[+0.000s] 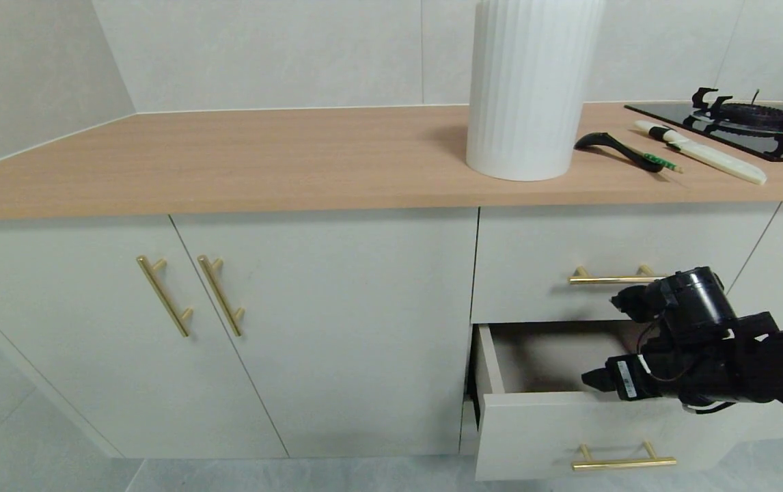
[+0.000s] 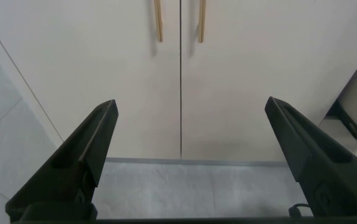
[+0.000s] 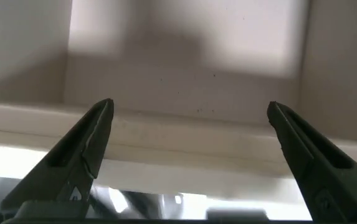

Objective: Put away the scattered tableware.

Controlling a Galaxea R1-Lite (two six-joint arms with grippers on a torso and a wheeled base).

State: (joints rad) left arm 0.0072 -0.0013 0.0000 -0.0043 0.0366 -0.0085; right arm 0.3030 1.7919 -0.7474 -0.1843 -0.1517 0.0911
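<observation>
On the wooden counter (image 1: 262,157) lie a black ladle (image 1: 613,147), a thin green-patterned stick (image 1: 663,163) and a white knife (image 1: 712,156), between the tall white ribbed container (image 1: 528,89) and the hob (image 1: 747,123). Below them the lower drawer (image 1: 488,359) is pulled out and looks empty inside. My right gripper (image 1: 607,339) hangs open over the drawer's front right part, holding nothing; the right wrist view has the drawer's front panel edge (image 3: 184,134) between the open fingers (image 3: 91,140). My left gripper (image 2: 190,104) is open and empty, low before the cabinet doors (image 2: 240,81).
Two cabinet doors with gold bar handles (image 1: 166,295) fill the left of the unit. A shut upper drawer with a gold handle (image 1: 610,277) sits just above my right gripper. The open drawer's handle (image 1: 624,462) juts out. Tiled floor (image 2: 184,186) lies below.
</observation>
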